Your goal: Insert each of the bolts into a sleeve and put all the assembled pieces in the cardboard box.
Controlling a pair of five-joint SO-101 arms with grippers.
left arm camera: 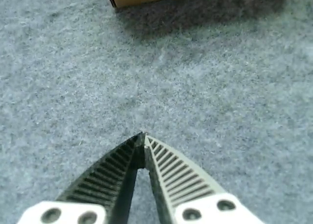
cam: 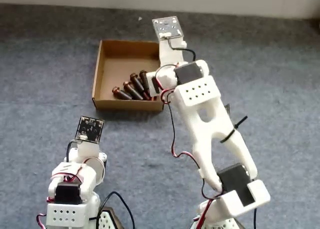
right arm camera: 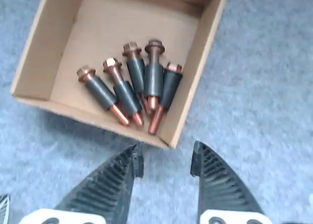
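Copper bolts (right arm camera: 155, 119) in dark sleeves (right arm camera: 153, 79) (five) inside the cardboard box (right arm camera: 107, 23)

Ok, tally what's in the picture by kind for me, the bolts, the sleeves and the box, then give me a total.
bolts: 5, each inside a sleeve
sleeves: 5, all lying in the box
cardboard box: 1
Total: 11
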